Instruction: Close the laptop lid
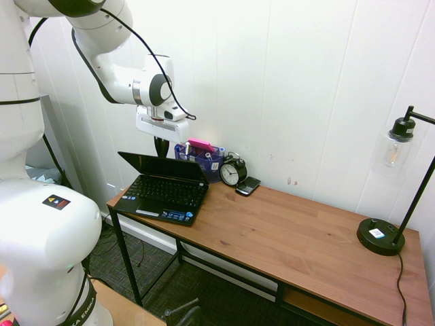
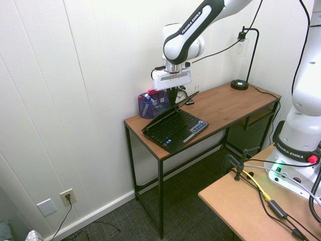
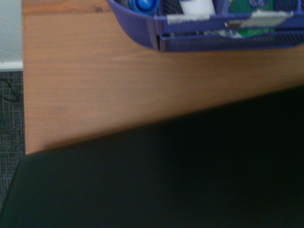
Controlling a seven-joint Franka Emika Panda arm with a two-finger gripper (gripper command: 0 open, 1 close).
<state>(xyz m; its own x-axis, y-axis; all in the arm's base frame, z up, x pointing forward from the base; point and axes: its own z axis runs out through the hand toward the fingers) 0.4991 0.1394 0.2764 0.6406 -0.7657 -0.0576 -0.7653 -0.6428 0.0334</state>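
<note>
A small black netbook [image 1: 166,192] sits at the desk's left end, with its keyboard and black palm rest facing the front edge. The laptop lid [image 1: 163,167] stands open, a thin black panel leaning over the keyboard at a low angle; from the other side the laptop lid [image 2: 163,116] shows as a dark strip. My gripper [image 1: 161,151] hangs just behind the lid's top edge, its fingers together and holding nothing. Opposite, my gripper [image 2: 173,102] points straight down at that edge. In the wrist view the lid's black back [image 3: 190,180] fills the lower half.
A purple mesh organizer [image 1: 204,161] with pens stands right behind the laptop against the wall, beside a black alarm clock [image 1: 232,173] and a phone [image 1: 248,185]. A black desk lamp [image 1: 380,234] stands at the far right end of the wooden desk [image 1: 292,231].
</note>
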